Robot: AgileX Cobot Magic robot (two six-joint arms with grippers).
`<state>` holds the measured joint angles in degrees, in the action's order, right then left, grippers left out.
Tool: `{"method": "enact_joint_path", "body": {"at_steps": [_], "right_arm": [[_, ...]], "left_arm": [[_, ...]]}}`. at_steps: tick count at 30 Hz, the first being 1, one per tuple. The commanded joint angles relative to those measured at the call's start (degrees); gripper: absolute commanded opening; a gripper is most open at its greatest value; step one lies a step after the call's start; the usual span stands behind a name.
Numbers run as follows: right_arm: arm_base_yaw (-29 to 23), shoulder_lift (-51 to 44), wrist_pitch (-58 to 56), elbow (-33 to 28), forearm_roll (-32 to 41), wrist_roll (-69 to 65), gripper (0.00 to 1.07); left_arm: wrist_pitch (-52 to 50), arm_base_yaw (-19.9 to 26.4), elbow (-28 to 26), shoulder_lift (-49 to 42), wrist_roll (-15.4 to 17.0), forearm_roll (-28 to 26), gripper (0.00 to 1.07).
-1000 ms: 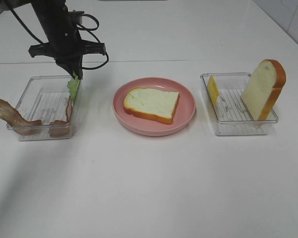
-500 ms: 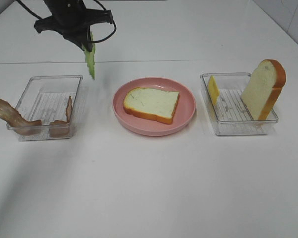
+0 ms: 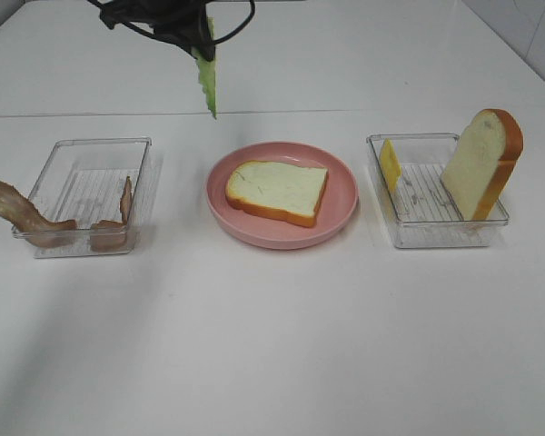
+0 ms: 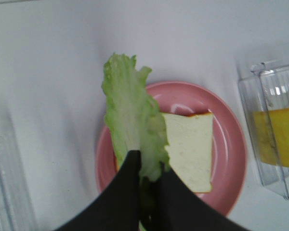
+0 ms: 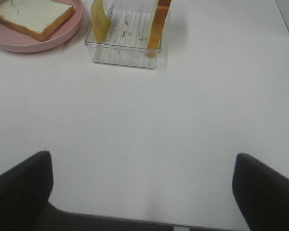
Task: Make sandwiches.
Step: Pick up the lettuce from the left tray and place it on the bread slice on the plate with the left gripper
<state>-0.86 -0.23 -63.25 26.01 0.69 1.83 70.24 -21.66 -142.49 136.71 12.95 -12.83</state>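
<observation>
My left gripper point(image 3: 198, 36) is shut on a green lettuce leaf point(image 3: 207, 84) and holds it high above the table, behind and to the left of the pink plate point(image 3: 282, 238). In the left wrist view the gripper point(image 4: 147, 166) pinches the leaf point(image 4: 127, 108) over the plate point(image 4: 229, 144). One bread slice point(image 3: 277, 189) lies flat on the plate. A second bread slice point(image 3: 481, 163) and a yellow cheese slice point(image 3: 391, 165) stand in the right tray point(image 3: 436, 238). Bacon strips point(image 3: 23, 216) hang over the left tray point(image 3: 91, 145). My right gripper point(image 5: 142, 166) is open and empty over bare table.
The right wrist view shows the right tray point(image 5: 123, 57), with the cheese point(image 5: 100, 19) and the bread point(image 5: 160, 21) in it, beyond the gripper. White tabletop lies in front of the trays and the plate. A table seam runs behind them.
My left gripper has lifted the lettuce out of the left tray and carried it up and to the right, towards the plate. Nothing else has moved.
</observation>
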Motion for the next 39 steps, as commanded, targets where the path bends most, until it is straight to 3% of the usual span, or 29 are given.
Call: {"method": "enact_joint_path", "body": {"at_steps": [1, 9, 12, 15, 27, 35, 39], "right_arm": [[0.23, -1.95, 0.11, -0.06, 0.29, -0.11, 0.99], [0.23, -1.95, 0.11, -0.06, 0.29, -0.11, 0.99], [0.23, -1.95, 0.11, -0.06, 0.29, -0.11, 0.99], [0.23, -1.95, 0.11, -0.06, 0.29, -0.11, 0.99], [0.23, -1.95, 0.11, -0.06, 0.29, -0.11, 0.99], [0.23, -1.95, 0.11, -0.06, 0.29, -0.11, 0.99], [0.23, -1.95, 0.11, -0.06, 0.29, -0.11, 0.99]], "left_arm": [[3.61, -2.06, -0.23, 1.55, -1.26, -3.44, 0.0], [1.26, -5.5, -0.23, 4.58, -6.36, -12.78, 0.0], [1.03, -5.9, -0.23, 6.47, -8.88, -20.05, 0.0], [1.09, -5.84, -0.23, 8.25, -9.63, -23.43, 0.0], [1.66, -3.32, -0.23, 14.15, -10.54, -25.21, 0.0], [2.52, -0.92, -0.29, 15.36, -10.43, -23.89, 0.0], [0.57, -1.09, -0.29, 15.58, -11.92, -22.52, 0.0]]}}
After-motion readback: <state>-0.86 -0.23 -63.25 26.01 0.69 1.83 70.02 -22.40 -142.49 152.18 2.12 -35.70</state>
